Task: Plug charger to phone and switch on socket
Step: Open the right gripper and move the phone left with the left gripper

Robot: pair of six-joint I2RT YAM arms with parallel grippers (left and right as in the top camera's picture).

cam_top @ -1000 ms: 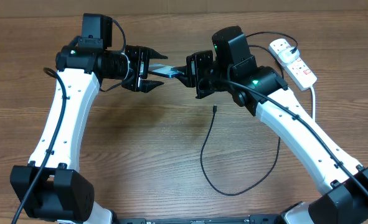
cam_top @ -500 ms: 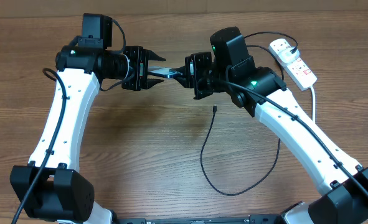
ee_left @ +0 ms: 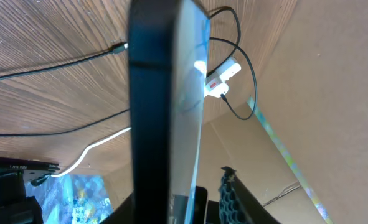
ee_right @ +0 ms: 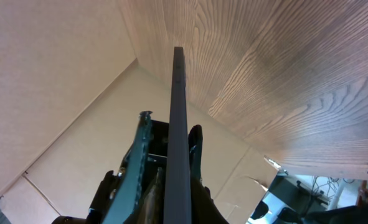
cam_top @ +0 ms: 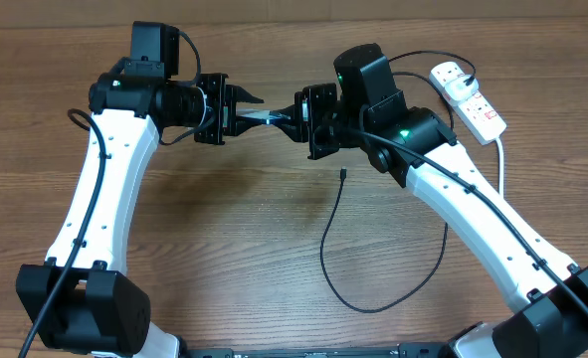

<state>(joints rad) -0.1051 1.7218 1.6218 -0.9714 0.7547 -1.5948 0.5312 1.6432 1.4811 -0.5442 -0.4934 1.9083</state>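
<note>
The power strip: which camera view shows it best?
The overhead view: the whole power strip lies in plain sight there. The left wrist view shows only a small, distant part of it past the edge of the phone. The right wrist view does not show it.

Wooden table (cam_top: pixel 224 229), beige wall behind (ee_right: pixel 47 93)

Surf. of brown wood-grain table (cam_top: pixel 224 229): matt, fine streaks. Slim blue-teal-screen phone (ee_left: pixel 165 93): glossy glass face w/ bright reflections, edge dark, smooth, semi-matt. White elongated power strip (cam_top: pixel 470 97) = shiny plastic; thin black cable (cam_top: pixel 324 239) matt; white arm shells (cam_top: pixel 99 189) smooth plastic, slight sheen.
</note>
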